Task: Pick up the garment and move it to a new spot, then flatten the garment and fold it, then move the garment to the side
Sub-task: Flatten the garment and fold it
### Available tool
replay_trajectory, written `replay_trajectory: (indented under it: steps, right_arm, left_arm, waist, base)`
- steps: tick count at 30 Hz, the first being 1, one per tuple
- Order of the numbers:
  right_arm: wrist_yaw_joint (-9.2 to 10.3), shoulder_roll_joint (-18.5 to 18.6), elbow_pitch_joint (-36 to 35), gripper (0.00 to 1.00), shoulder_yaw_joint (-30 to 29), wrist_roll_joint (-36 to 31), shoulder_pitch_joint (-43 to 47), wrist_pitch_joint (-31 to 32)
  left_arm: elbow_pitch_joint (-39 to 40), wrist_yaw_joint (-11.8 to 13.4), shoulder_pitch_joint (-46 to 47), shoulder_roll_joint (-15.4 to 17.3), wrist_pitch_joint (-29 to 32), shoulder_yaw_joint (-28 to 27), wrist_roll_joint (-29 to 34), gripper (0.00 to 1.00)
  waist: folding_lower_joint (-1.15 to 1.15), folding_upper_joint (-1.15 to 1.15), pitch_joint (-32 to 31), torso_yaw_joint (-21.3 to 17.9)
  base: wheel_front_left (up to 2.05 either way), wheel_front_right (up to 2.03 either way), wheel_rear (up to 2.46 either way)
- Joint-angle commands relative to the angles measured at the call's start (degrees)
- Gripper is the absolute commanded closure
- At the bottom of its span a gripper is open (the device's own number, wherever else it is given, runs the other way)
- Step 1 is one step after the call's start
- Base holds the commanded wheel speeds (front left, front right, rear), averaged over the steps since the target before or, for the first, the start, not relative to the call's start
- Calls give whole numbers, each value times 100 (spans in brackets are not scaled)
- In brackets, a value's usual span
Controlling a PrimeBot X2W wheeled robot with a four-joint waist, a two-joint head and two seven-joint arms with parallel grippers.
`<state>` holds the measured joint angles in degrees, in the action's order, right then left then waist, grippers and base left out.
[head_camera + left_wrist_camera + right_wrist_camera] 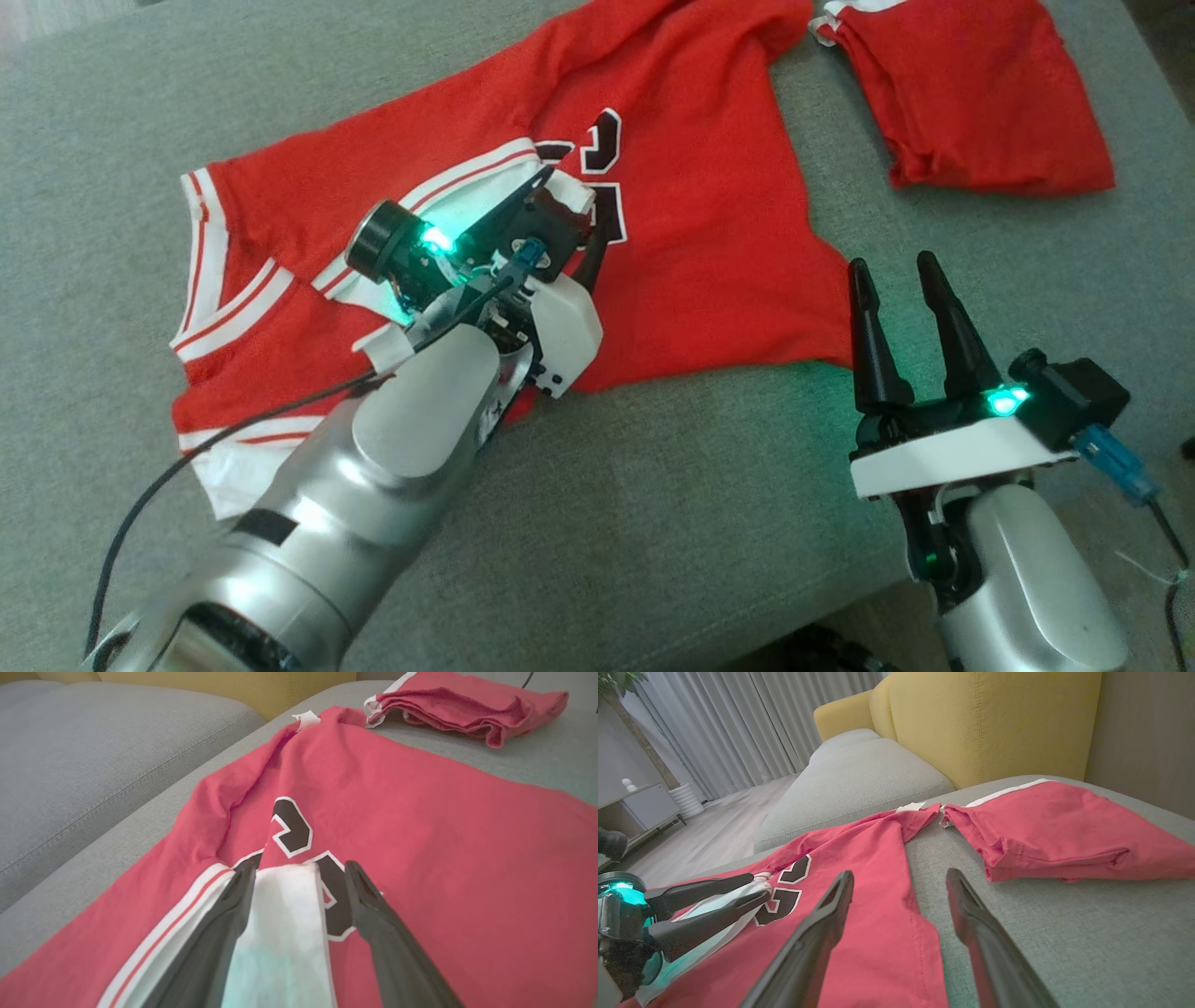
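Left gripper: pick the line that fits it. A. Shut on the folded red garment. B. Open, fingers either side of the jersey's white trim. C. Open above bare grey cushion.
B: in the left wrist view the left gripper stands open, one finger each side of the white trim of the red jersey, beside the black number.

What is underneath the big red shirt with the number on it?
The shirt lies on a grey cushion, seen all around it. Whatever else may be beneath is hidden by the cloth.

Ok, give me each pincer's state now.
Left pincer: open over the jersey, at its white trim, gripping nothing.
Right pincer: open, empty, at the jersey's edge.
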<state>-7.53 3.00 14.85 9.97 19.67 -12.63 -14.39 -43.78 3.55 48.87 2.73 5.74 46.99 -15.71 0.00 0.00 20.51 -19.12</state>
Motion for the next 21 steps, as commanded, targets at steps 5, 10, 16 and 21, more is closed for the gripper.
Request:
replay_trajectory:
  steps: [5, 10, 16, 21]
  right_arm:
    - [4, -13, -134, 0, 117, 47, -116, -61]
    - [4, -13, -123, 0, 123, 45, -129, -61]
    - [4, -13, -96, 0, 125, 23, -125, -61]
    - [4, -13, -58, 0, 75, -35, -93, -61]
  left_arm:
    - [-78, 139, 387, 15, -82, 13, -86, 0]
    - [-276, 177, 475, 15, -171, 94, -177, 33]
    - [-454, 205, 527, 15, -389, 161, -297, 100]
    - [-464, 99, 674, 18, -522, 188, -382, 100]
  waist:
    - [0, 0, 19, -30]
    - [0, 0, 41, -28]
    - [0, 0, -13, -2]
    - [0, 0, -154, 77]
  base:
    - [0, 0, 0]
    - [0, 0, 0]
    - [0, 0, 0]
    - [0, 0, 0]
